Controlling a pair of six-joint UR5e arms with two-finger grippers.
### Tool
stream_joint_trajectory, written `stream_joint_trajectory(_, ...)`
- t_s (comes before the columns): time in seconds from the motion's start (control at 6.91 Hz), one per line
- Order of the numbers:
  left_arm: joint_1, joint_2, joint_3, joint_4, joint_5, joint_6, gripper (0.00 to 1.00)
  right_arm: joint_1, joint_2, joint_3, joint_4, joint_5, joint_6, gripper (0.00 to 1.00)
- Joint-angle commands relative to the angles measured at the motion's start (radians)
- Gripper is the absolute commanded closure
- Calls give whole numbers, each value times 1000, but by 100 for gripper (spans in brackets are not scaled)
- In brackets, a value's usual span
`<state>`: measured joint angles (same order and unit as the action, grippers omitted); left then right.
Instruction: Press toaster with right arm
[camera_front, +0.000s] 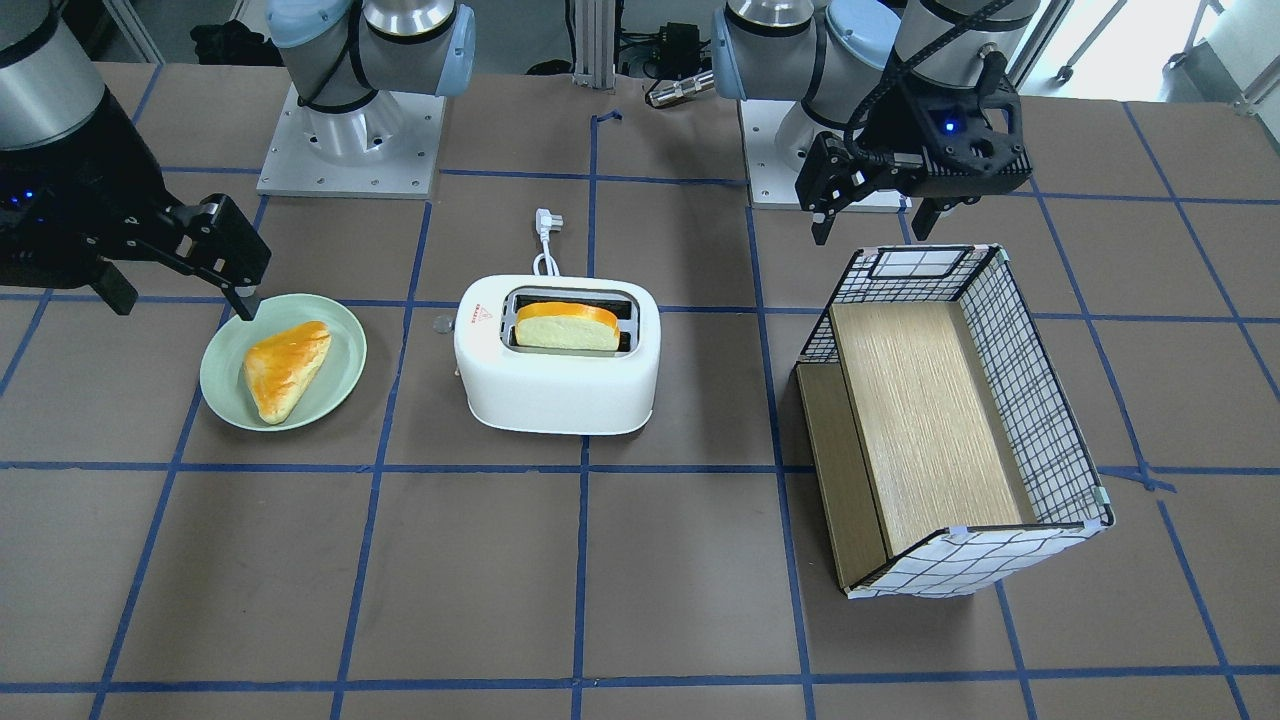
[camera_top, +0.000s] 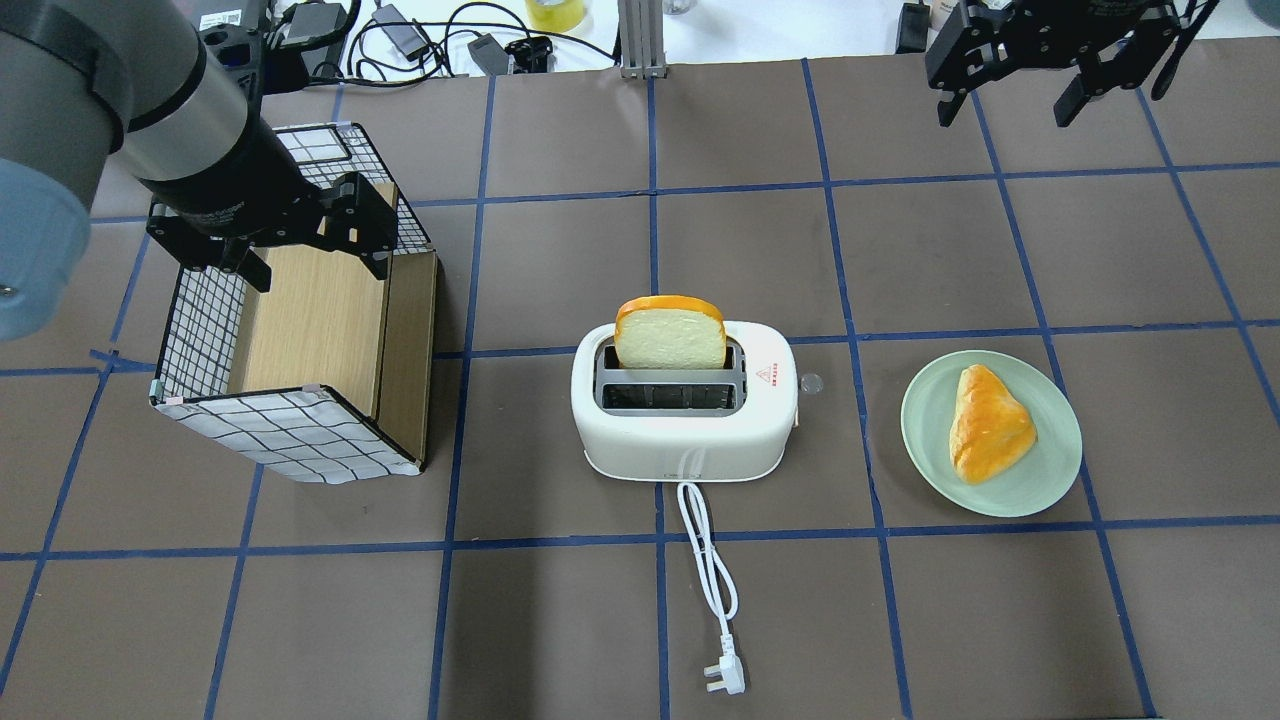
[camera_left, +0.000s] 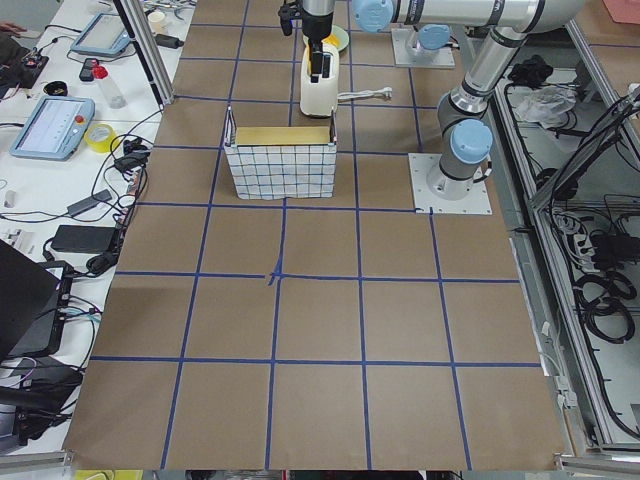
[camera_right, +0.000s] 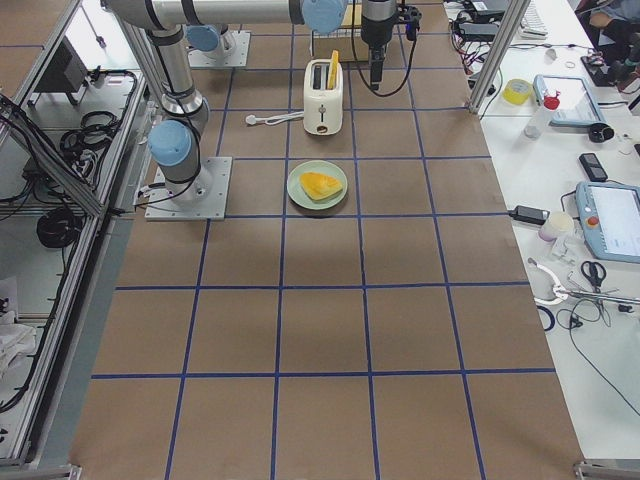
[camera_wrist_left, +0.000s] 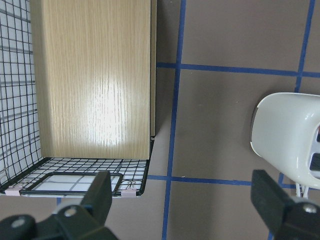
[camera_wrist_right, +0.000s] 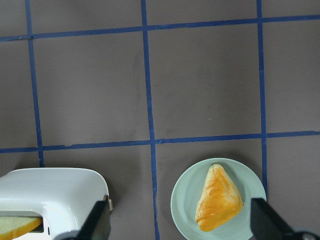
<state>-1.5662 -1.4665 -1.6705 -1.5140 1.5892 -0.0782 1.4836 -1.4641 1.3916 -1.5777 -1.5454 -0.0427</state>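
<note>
The white toaster (camera_top: 685, 430) stands mid-table with a bread slice (camera_top: 670, 335) upright in its far slot. It also shows in the front view (camera_front: 557, 380) and at the lower left of the right wrist view (camera_wrist_right: 55, 192). Its small grey lever knob (camera_top: 810, 382) sticks out on the side facing the plate. My right gripper (camera_top: 1005, 115) is open and empty. It hangs high above the table, past the plate and well away from the knob. In the front view the right gripper (camera_front: 183, 300) sits by the plate's rim.
A green plate (camera_top: 1050, 480) with a triangular pastry (camera_top: 988, 425) lies right of the toaster. My left gripper (camera_top: 316, 270) is open and empty above the checked wire-pattern box (camera_top: 290, 435). The toaster's white cord and plug (camera_top: 725, 680) trail toward the robot.
</note>
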Motion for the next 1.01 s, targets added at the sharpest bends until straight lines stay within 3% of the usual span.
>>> stream_joint_trajectory(0.0,0,0,0,0,0,0,0,26,1,1,1,-7,-8,0)
stream_joint_trajectory(0.87,0,0,0,0,0,0,0,40,-1,15,-1,-9,-6,0)
